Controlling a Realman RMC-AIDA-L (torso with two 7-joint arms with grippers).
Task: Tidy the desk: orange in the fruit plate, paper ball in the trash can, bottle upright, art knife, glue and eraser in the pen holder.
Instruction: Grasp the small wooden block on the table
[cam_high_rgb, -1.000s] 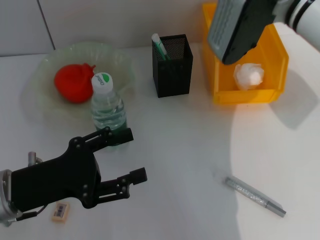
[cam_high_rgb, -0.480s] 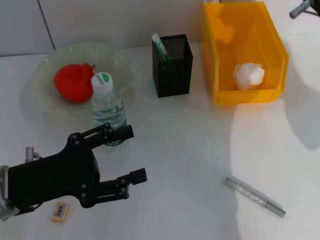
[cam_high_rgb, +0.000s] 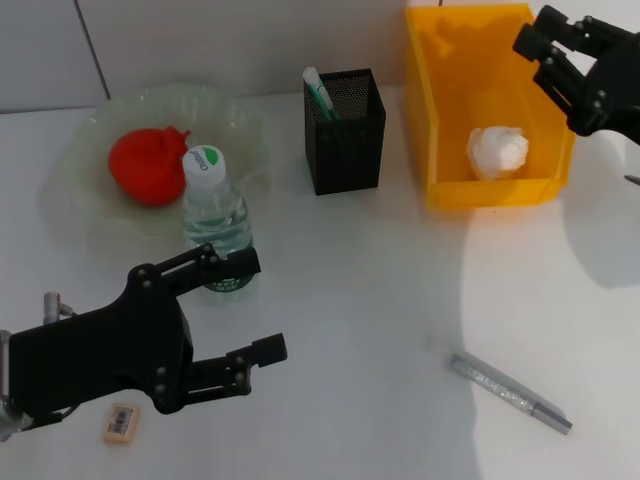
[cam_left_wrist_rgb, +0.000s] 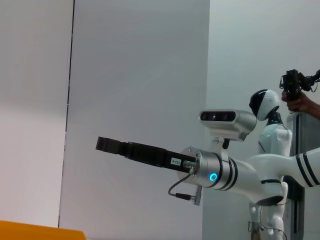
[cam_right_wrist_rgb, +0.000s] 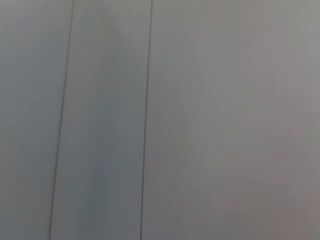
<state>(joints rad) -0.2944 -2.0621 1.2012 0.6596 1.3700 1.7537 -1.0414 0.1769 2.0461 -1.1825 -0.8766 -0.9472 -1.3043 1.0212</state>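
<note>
The orange (cam_high_rgb: 148, 165) lies in the fruit plate (cam_high_rgb: 238, 118) at the back left. The bottle (cam_high_rgb: 213, 215) stands upright at the plate's front edge. The pen holder (cam_high_rgb: 345, 135) holds a white-green glue stick (cam_high_rgb: 318, 90). The paper ball (cam_high_rgb: 497, 150) lies in the trash can (cam_high_rgb: 440, 110). The art knife (cam_high_rgb: 510, 392) lies on the table at the front right. The eraser (cam_high_rgb: 121, 421) lies at the front left, beside my left arm. My left gripper (cam_high_rgb: 258, 305) is open and empty, just in front of the bottle. My right gripper (cam_high_rgb: 548, 35) is open and empty over the trash can's right rim.
A white wall stands behind the white table (cam_high_rgb: 380, 280). The left wrist view shows my right arm (cam_left_wrist_rgb: 210, 170) and its gripper (cam_left_wrist_rgb: 107, 144) from afar, a strip of the trash can (cam_left_wrist_rgb: 40, 231), and another white robot (cam_left_wrist_rgb: 272, 135) at the back. The right wrist view shows only wall.
My right arm swung aside from over the trash can, almost left the view, and now shows at the bin's right rim. My left gripper barely moved.
</note>
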